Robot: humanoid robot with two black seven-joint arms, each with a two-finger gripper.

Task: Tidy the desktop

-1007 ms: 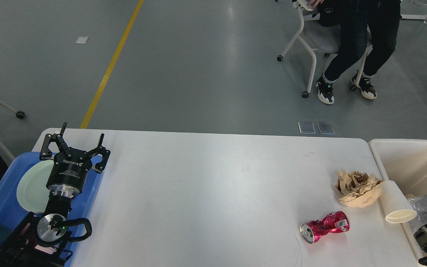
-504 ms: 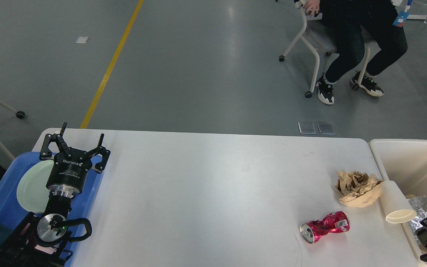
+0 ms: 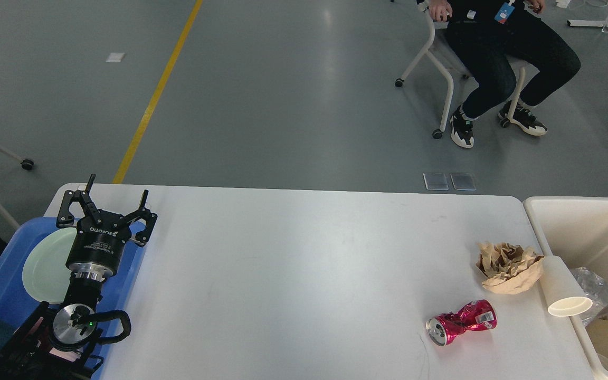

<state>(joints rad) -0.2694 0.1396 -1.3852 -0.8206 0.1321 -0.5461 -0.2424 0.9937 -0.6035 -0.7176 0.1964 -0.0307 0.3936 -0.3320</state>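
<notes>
**Three pieces of litter wait at the right end of the desktop**

We look down on the desktop [image 3: 293, 274], a wide white tabletop that fills the near half of the view. Its middle is bare. At its near right lie three things close together: a crushed red drink can [image 3: 461, 329] on its side, a crumpled ball of brown paper [image 3: 510, 266] just beyond it, and a white paper cup [image 3: 563, 287] on its side, touching the paper and lying at the table's right edge. Just past that edge stands a cream-white open bin [image 3: 583, 232] with some clear plastic and cardboard already inside.

At the far left, our left gripper [image 3: 107, 208] hangs above a blue tray [image 3: 3, 287] that holds a pale green plate [image 3: 45, 264]. Its fingers are spread wide and hold nothing. Our right gripper is not visible at all.

We judge the litter still has to go into the bin, and the right arm is the nearer one for it. The cup looks the easiest first pick, since it lies right by the bin. A light squeeze across its body should avoid crushing it. The can probably wants a grip at its pinched waist, and the paper a wide, deep close.
</notes>
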